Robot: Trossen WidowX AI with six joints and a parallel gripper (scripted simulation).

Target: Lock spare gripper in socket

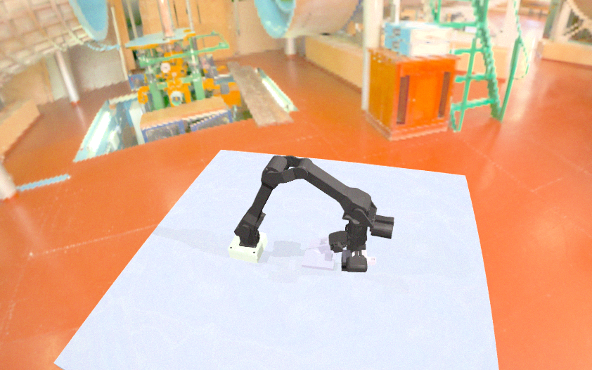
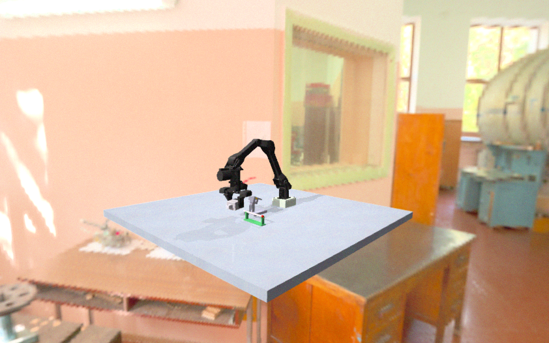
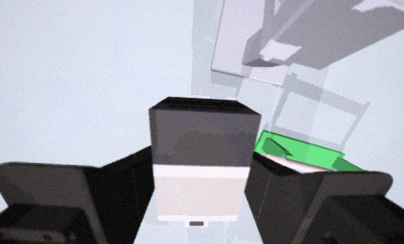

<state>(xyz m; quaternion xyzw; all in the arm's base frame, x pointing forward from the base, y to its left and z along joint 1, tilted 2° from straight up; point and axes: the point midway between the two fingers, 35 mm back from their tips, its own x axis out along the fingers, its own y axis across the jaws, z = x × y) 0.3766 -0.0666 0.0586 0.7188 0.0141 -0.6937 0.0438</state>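
Now gripper (image 1: 356, 259) (image 2: 238, 203) (image 3: 199, 145) part-open, clamped on spare gripper (image 1: 370, 259) (image 2: 232, 205) (image 3: 199, 145), prob. above tabletop (image 1: 289, 321) (image 2: 268, 255) (image 3: 79, 70), nr. mount (image 1: 318, 262) (image 2: 252, 205) (image 3: 230, 42).

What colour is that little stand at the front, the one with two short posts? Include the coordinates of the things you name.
Green (image 2: 254, 222) (image 3: 328, 157); the exterior view shows it best.

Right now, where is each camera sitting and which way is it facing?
Top: high up, looking down at an angle over the pale table; whole arm shows.
Exterior: off to one side, slightly above the tabletop; whole arm again.
Wrist: by the gripper, looking past its fingers; only those show.
Top and exterior share the arm's pale base.
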